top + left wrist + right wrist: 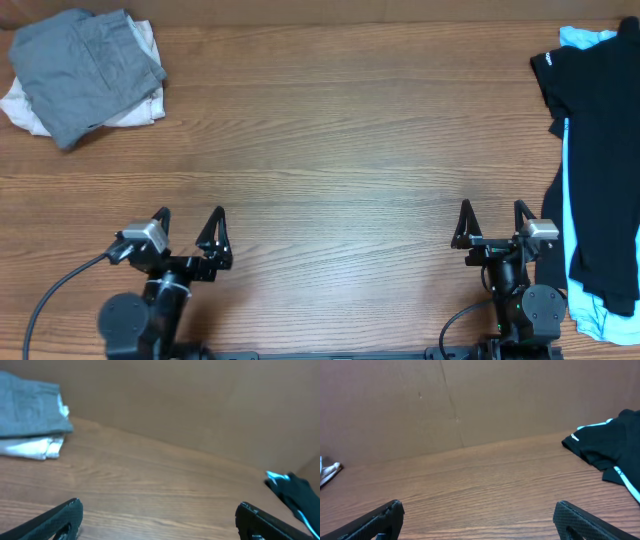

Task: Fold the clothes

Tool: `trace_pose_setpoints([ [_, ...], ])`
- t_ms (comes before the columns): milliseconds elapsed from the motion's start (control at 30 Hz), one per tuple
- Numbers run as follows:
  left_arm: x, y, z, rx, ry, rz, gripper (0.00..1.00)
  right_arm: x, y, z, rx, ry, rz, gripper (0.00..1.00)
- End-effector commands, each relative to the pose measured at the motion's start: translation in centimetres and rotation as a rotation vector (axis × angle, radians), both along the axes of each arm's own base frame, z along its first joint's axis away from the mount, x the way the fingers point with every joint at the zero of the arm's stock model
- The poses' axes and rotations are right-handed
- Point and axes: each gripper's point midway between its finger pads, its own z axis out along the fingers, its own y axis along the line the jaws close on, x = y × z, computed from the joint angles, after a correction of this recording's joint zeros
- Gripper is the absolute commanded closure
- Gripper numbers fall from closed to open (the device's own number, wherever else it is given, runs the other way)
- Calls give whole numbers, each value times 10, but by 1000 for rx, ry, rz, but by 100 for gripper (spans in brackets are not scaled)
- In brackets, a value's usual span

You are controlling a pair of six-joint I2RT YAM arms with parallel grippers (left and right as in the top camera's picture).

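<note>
Grey shorts point(85, 70) are stacked on cream shorts point(135, 108) at ten o'clock, so the black garment point(600, 150) at three o'clock is probably best dragged to the middle of the desk point(340, 150) by the left tool point(190, 215) and right tool point(492, 210), both held wide and empty.

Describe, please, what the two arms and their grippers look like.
The left arm and right arm are black, with round joint housings near the base. The left gripper and right gripper each carry two black, tapered, pointed fingers and a silver-grey box at the wrist. A black cable curves away from the left arm; another loops beside the right. No markings are legible.
</note>
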Motion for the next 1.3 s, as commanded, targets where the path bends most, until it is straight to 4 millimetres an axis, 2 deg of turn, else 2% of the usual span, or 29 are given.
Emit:
trace_pose_setpoints([
  [0,7,21,-20,-25,-20,140,0,0,-2,-2,-4,-4,-11,0],
  [133,11,29,-45,-19,-24,181,0,0,-2,-2,-4,-4,-11,0],
  [367,18,24,-75,25,-48,149,0,0,-2,-2,-4,-4,-11,0],
  [533,17,14,-76,212,-66,74,0,0,-2,-2,-4,-4,-11,0],
  [700,17,14,-76,312,-76,65,0,0,-2,-2,-4,-4,-11,0],
  [1267,18,23,-76,322,-70,102,0,0,-2,-2,-4,-4,-12,0],
])
